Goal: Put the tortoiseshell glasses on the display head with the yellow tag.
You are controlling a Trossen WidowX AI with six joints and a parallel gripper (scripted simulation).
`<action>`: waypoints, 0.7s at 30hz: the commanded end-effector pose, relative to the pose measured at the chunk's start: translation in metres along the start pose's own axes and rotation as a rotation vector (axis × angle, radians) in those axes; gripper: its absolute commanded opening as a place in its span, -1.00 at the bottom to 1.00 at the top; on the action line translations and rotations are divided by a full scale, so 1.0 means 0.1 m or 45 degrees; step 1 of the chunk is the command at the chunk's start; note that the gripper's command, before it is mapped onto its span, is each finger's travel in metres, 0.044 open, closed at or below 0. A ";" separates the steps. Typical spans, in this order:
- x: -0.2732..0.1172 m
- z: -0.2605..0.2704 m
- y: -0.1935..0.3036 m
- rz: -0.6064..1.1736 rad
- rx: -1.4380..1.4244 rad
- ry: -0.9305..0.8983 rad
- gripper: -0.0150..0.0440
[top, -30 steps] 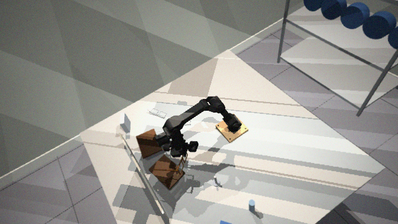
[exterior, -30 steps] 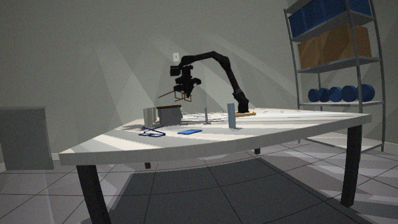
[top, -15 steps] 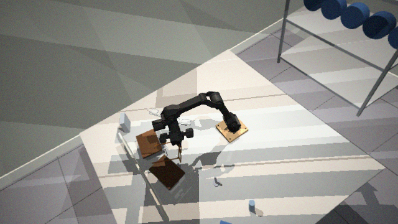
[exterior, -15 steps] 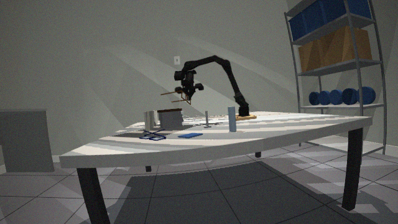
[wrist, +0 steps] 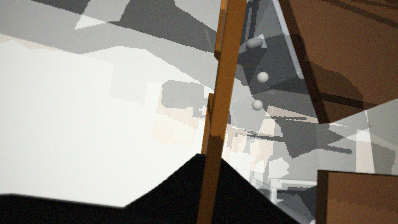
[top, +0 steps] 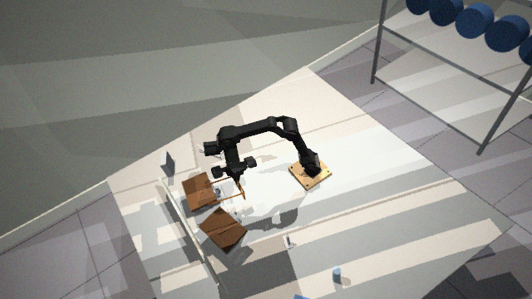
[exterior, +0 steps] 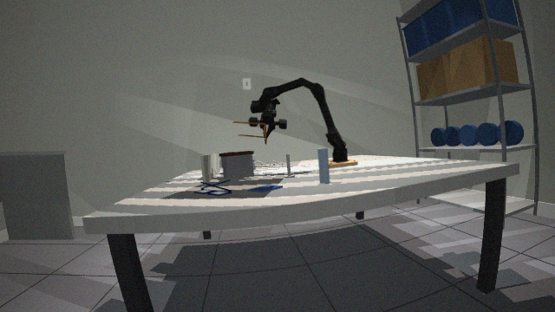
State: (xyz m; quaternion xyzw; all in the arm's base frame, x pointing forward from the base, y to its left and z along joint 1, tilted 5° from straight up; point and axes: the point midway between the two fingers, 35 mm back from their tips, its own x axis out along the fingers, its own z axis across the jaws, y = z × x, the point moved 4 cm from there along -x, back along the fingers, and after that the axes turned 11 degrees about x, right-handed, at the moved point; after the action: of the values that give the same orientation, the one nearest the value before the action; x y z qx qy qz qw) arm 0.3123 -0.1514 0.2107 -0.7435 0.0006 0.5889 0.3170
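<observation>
The tortoiseshell glasses (top: 243,193) (exterior: 265,134) (wrist: 228,75) look orange-brown. My gripper (top: 238,178) (wrist: 206,163) is shut on their front frame. In the exterior view they hang above the height of the head tops. In the top view both open temples point left, their ends at the upper brown-topped display head (top: 199,192). The second head (top: 223,232) stands just below it there. One head (exterior: 237,167) shows plainly in the exterior view, below and left of the glasses. Two brown tops show at the right of the wrist view. No yellow tag can be made out.
A long thin panel (top: 183,219) stands behind the heads, and a small grey panel (top: 167,164) near the far edge. A small stand (top: 288,242) (exterior: 288,165), a light-blue cylinder (top: 337,275) (exterior: 323,166), blue glasses (exterior: 213,191) and a blue flat item (exterior: 265,188) are also on the table.
</observation>
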 end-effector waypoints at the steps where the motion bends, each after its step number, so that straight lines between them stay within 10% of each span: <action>1: -0.08 0.03 0.12 -0.017 -0.102 0.035 -0.49; 21: -0.48 0.27 0.82 -0.004 -0.679 0.248 -0.49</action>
State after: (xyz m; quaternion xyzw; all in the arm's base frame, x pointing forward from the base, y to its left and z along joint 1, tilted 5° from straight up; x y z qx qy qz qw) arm 0.2525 -0.2170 0.2112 -0.8436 -0.1148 0.5069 0.1349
